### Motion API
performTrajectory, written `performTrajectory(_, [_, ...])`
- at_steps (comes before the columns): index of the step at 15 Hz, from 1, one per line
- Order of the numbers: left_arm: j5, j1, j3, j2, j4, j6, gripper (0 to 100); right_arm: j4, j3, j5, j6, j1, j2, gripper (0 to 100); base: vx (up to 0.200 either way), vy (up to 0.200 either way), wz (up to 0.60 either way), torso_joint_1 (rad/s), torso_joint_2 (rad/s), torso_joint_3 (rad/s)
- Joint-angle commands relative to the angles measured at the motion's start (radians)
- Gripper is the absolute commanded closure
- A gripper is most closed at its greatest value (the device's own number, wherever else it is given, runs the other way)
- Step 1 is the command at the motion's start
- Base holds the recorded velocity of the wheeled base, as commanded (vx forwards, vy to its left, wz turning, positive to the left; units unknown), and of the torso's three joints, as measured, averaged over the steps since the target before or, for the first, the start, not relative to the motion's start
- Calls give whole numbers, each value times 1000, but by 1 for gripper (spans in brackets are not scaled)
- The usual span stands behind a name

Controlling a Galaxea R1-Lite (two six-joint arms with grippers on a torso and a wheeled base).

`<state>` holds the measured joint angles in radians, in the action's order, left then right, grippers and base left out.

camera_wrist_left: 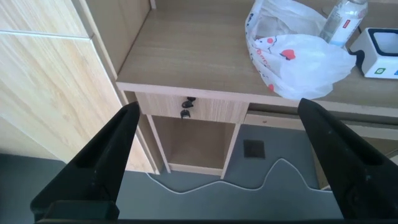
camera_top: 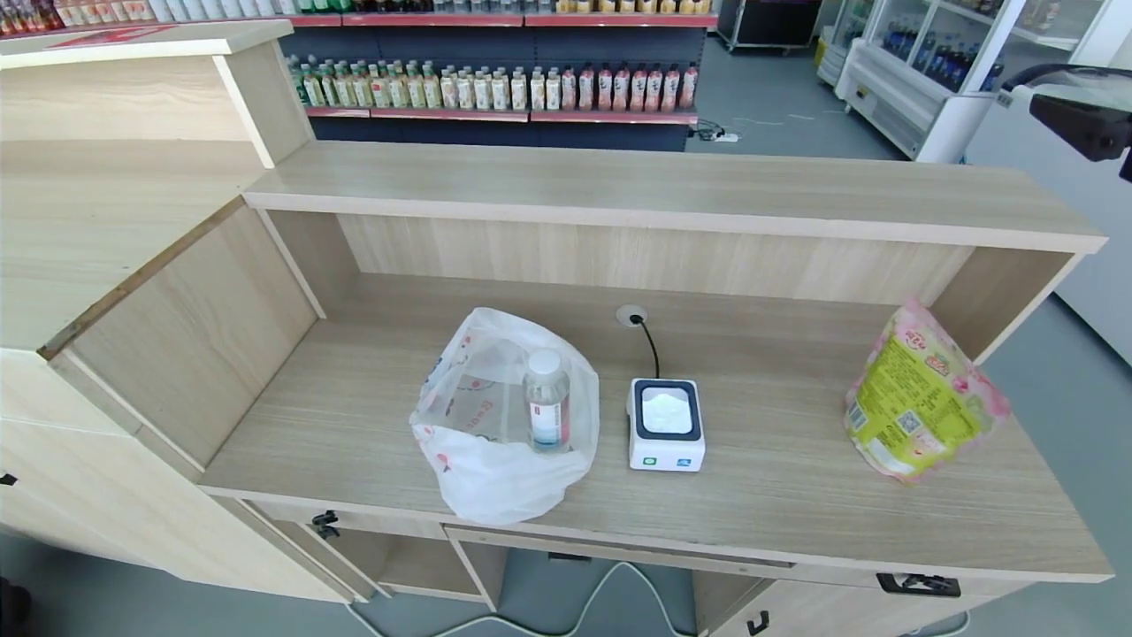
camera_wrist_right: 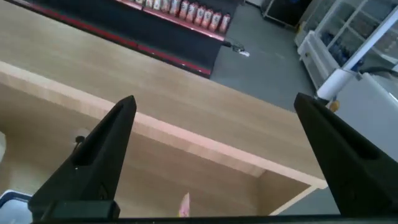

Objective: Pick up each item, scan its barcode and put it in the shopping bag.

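With the left gripper (camera_wrist_left: 217, 107) and right gripper (camera_wrist_right: 214, 98) both wide open and empty, the green snack pouch (camera_top: 924, 394) at the right end of the counter (camera_top: 796, 504) wants a top grasp, barcode turned toward the scanner (camera_top: 666, 423) beside the shopping bag (camera_top: 495, 482).

Left gripper (camera_wrist_left: 219, 107) has its two dark fingers spread wide. Right gripper (camera_wrist_right: 214, 99) is spread just as wide. Right arm (camera_top: 1079, 115) sits raised at upper right.

bottle (camera_top: 546, 400) in shopping bag (camera_top: 482, 482), scanner (camera_top: 666, 425) beside (cable (camera_top: 653, 348) behind), pouch (camera_top: 920, 398) far right
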<state>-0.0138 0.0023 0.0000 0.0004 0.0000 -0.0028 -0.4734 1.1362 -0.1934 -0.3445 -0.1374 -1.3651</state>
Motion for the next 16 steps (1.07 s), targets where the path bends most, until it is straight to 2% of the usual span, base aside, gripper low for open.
performTrajectory(1, [-2,1,0,0,0,0,0,162,185,11,10,-126,-80,0,0,0,0,0,0,0])
performTrajectory(6, [-2,1,0,0,0,0,0,564,171,19,-4,-358,1,0,0,0,0,0,0,0])
performTrajectory(9, [-2,1,0,0,0,0,0,611,97,100,12,-346,-52,0,0,0,0,0,0,0])
performTrajectory(16, [-2,1,0,0,0,0,0,616,2,104,7,-303,-203,0,0,0,0,0,0,0])
